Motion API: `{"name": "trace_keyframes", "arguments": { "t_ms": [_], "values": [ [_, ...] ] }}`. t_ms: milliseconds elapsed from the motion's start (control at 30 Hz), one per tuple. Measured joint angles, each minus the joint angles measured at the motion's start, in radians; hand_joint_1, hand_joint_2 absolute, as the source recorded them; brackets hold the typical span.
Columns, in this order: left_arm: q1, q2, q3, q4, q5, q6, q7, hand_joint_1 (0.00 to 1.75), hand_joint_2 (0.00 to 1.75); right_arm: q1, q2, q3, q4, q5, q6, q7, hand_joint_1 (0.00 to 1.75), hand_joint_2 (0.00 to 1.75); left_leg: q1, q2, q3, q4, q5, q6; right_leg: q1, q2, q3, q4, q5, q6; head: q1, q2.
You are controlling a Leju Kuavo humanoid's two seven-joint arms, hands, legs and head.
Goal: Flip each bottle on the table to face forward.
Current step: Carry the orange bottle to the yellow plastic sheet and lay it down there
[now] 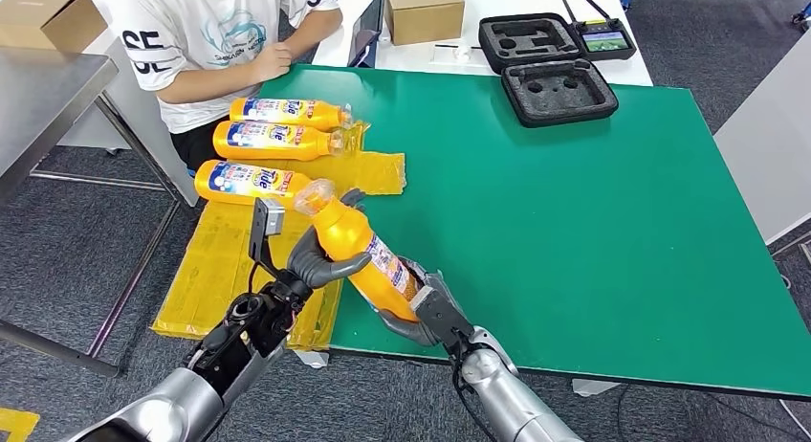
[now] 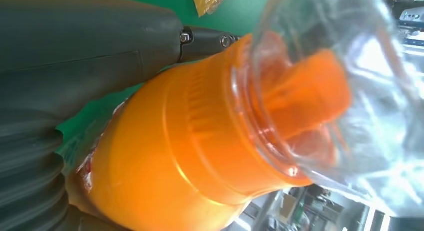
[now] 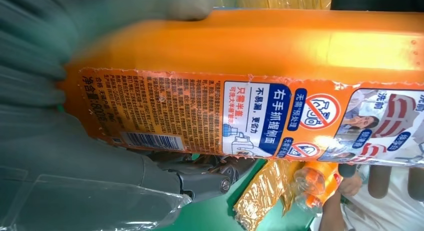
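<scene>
Holding the bottle [image 1: 363,255] lifted off the table [image 1: 593,222], left hand [image 1: 320,262] wrapped near the neck and right hand [image 1: 421,308] at the base, rotate until the front label faces up.

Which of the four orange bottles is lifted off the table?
The orange bottle nearest the robot, held tilted by both the left robot hand and the right robot hand; the other three lie flat.

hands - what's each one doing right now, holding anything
Left hand: grips the orange bottle near its neck.
Right hand: holds the same bottle at its base.
</scene>
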Motion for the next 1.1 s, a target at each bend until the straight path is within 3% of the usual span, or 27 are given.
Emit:
{"name": "trace_keyframes", "arguments": {
  "t_ms": [467, 567, 600, 700, 900, 1100],
  "values": [
    [0.077, 0.012, -0.008, -0.141, 0.164, -0.019, 0.025, 1.75, 1.75, -0.014, 0.023, -0.031, 0.016, 0.103, -0.096, 0.005, 1.75, 1.75, 0.000, 0.000, 0.000, 0.000, 0.000, 0.000, 0.000, 0.000, 0.000, 0.000, 0.000, 0.000, 0.000, 0.000],
    [0.088, 0.012, -0.009, -0.177, 0.183, -0.009, 0.021, 1.75, 1.75, -0.018, 0.031, -0.035, 0.016, 0.123, -0.107, 0.011, 0.48, 1.75, 0.000, 0.000, 0.000, 0.000, 0.000, 0.000, 0.000, 0.000, 0.000, 0.000, 0.000, 0.000, 0.000, 0.000],
    [0.093, 0.012, -0.010, -0.189, 0.187, -0.004, 0.019, 1.75, 1.75, -0.019, 0.033, -0.036, 0.016, 0.128, -0.110, 0.015, 0.04, 1.31, 0.000, 0.000, 0.000, 0.000, 0.000, 0.000, 0.000, 0.000, 0.000, 0.000, 0.000, 0.000, 0.000, 0.000],
    [0.104, 0.010, -0.015, -0.227, 0.197, 0.016, 0.011, 1.75, 1.75, -0.019, 0.040, -0.040, 0.016, 0.134, -0.126, 0.032, 0.00, 0.00, 0.000, 0.000, 0.000, 0.000, 0.000, 0.000, 0.000, 0.000, 0.000, 0.000, 0.000, 0.000, 0.000, 0.000],
    [0.107, 0.008, -0.010, -0.290, 0.180, 0.129, -0.008, 1.75, 1.75, -0.013, 0.045, -0.058, 0.014, 0.125, -0.153, 0.041, 0.00, 0.00, 0.000, 0.000, 0.000, 0.000, 0.000, 0.000, 0.000, 0.000, 0.000, 0.000, 0.000, 0.000, 0.000, 0.000],
    [0.106, 0.009, 0.004, -0.313, 0.162, 0.181, -0.022, 1.75, 1.75, -0.008, 0.046, -0.064, -0.001, 0.097, -0.142, 0.021, 0.00, 0.00, 0.000, 0.000, 0.000, 0.000, 0.000, 0.000, 0.000, 0.000, 0.000, 0.000, 0.000, 0.000, 0.000, 0.000]
  ]
}}
